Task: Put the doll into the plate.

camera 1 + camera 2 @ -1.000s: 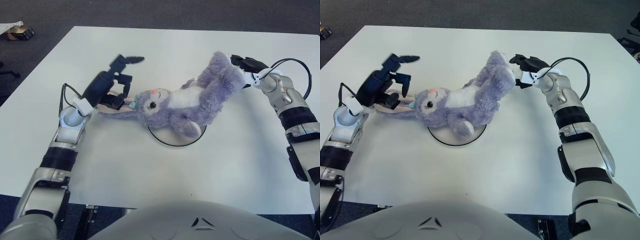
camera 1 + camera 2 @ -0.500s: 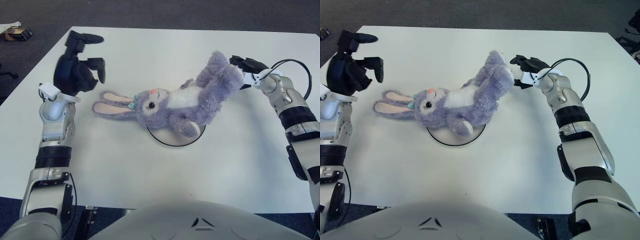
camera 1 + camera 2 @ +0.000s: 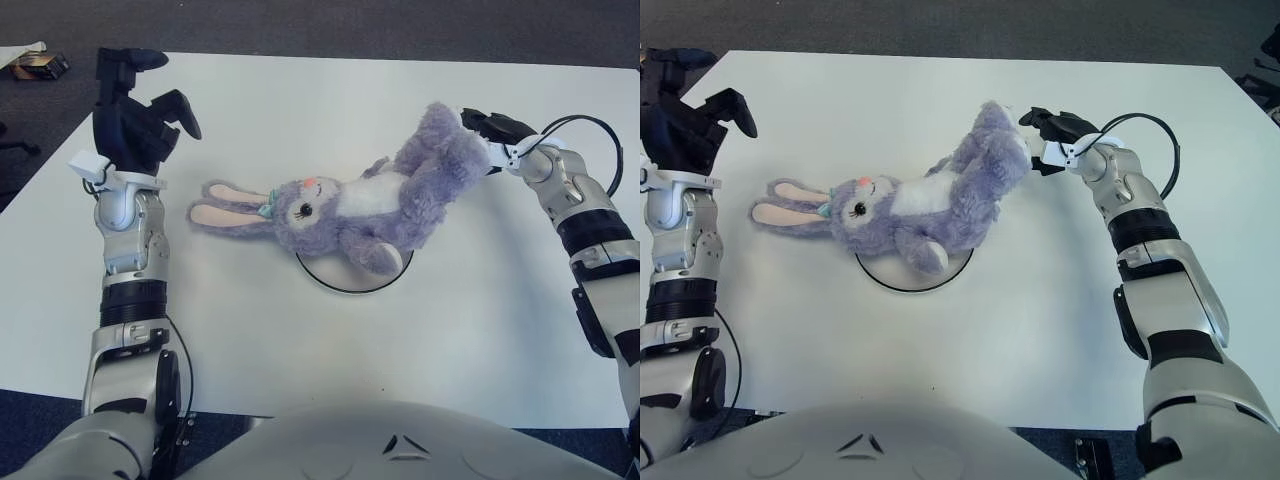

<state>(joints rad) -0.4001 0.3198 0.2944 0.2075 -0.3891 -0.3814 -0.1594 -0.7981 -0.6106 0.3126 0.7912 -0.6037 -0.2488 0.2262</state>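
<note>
Purple doll (image 3: 365, 207) lies across our plate (image 3: 352, 279) mid-worktop; our right hand (image 3: 492, 135) is open at its foot, left hand (image 3: 135, 110) raised, fingers loose, empty.

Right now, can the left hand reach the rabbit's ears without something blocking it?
Probably yes. The left hand is nearly closed and raised apart from the plush rabbit, and only bare table shows between it and the ears.

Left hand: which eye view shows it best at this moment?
The left eye view. There the left hand shows whole, fingers nearly closed, holding nothing, up and left of the doll's ears. In the right eye view it sits at the picture's left edge, partly cut off, so less of it can be read.
</note>
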